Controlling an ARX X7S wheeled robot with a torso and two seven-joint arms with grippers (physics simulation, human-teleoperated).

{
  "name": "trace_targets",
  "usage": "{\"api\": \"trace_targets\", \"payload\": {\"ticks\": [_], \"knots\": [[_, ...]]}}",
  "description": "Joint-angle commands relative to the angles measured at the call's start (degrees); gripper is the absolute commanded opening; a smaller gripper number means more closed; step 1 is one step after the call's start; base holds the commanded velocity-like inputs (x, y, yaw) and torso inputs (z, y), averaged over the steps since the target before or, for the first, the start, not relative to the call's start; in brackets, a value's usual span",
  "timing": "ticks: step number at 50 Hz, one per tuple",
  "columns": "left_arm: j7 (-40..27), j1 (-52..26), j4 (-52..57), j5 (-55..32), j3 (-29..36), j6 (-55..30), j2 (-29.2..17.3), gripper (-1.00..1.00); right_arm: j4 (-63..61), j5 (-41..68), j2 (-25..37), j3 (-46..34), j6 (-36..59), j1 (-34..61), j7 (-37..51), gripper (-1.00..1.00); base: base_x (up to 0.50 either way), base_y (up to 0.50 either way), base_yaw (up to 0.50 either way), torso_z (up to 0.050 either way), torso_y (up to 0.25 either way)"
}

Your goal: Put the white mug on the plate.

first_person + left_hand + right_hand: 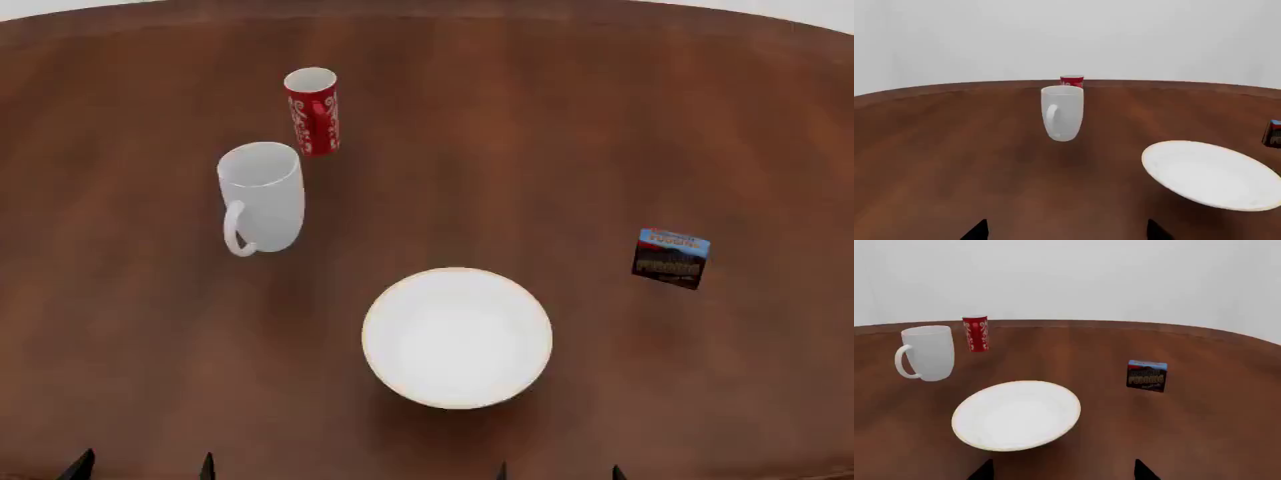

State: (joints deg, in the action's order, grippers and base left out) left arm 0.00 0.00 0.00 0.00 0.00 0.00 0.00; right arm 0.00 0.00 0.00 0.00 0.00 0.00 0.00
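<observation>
The white mug stands upright on the brown table, left of centre, its loop handle turned toward me; it also shows as the white mug and the white mug. The plate, round and white with a thin tan rim, lies nearer me at the middle, apart from the mug; it appears as the plate and the plate. My left gripper and right gripper sit at the table's near edge, only their dark fingertips showing, both open and holding nothing.
A slim red mug with white pattern stands just behind the white mug. A small dark box with a blue top stands at the right. The brown table curves away at the far edge.
</observation>
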Motion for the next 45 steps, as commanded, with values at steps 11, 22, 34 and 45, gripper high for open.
{"api": "trace_targets", "payload": {"ticks": [11,22,34,45], "knots": [[-3.08,0.64,0.64,-0.51,3.33,0.24,-2.43,1.00,-0.84,-0.20,2.51,-3.96,1.44,-0.18,3.18,1.00,0.00,0.00,0.00,0.000,0.000],[-3.59,1.23,3.03,0.77,6.30,-0.51,-4.22,1.00,-2.02,0.78,3.89,-5.17,1.91,-0.46,4.06,1.00,0.00,0.00,0.00,0.039,0.036],[-4.08,1.36,4.52,-0.36,7.40,-1.41,-5.03,1.00,-2.63,1.69,4.80,-6.07,2.16,-0.64,4.98,1.00,0.00,0.00,0.00,0.050,0.047],[-5.50,1.53,5.62,-0.46,8.01,-1.17,-5.85,1.00,-3.66,2.43,5.79,-6.77,2.77,-0.78,5.73,1.00,0.00,0.00,0.00,0.050,0.047]]}}
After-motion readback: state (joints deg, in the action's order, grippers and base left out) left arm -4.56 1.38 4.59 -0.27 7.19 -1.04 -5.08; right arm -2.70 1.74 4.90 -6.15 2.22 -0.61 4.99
